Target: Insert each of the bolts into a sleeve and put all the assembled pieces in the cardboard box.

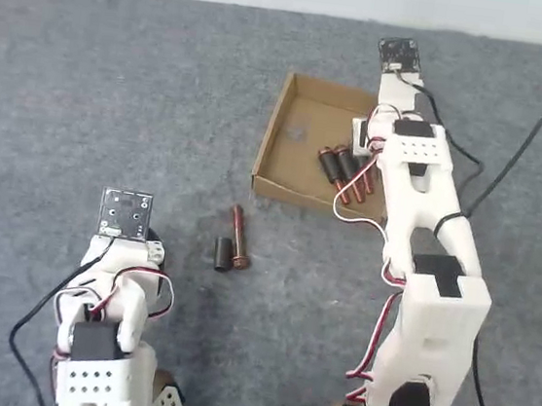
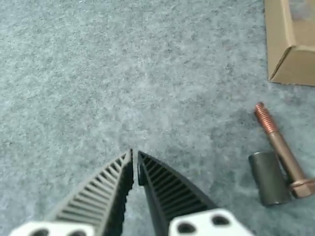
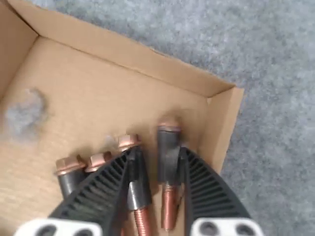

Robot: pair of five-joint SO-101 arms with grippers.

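- Left gripper (image 2: 135, 155), ribbed black fingers clenched on nothing, well short of the cardboard box (image 1: 270, 144).
- Coppery threaded bolt (image 2: 278, 147) touches a dark, round sleeve (image 2: 268, 178) outside the box's near wall.
- Right gripper (image 3: 158, 150) is released, straddling an assembled piece (image 3: 168, 142) inside the box and half hiding the neighbouring pieces.

No readable text, labels or numbers anywhere: cardboard box (image 1: 305, 119), bolts and arms all unmarked.

Open carpet lay ahead of the left gripper (image 2: 135, 156), obstructed only by the loose bolt (image 2: 279, 147) and sleeve (image 2: 268, 178) lying touching to one side; the right arm (image 1: 420, 181) and assembled pieces (image 3: 169, 147) crowded one side of the cardboard box (image 1: 272, 130), with the remaining floor bare.
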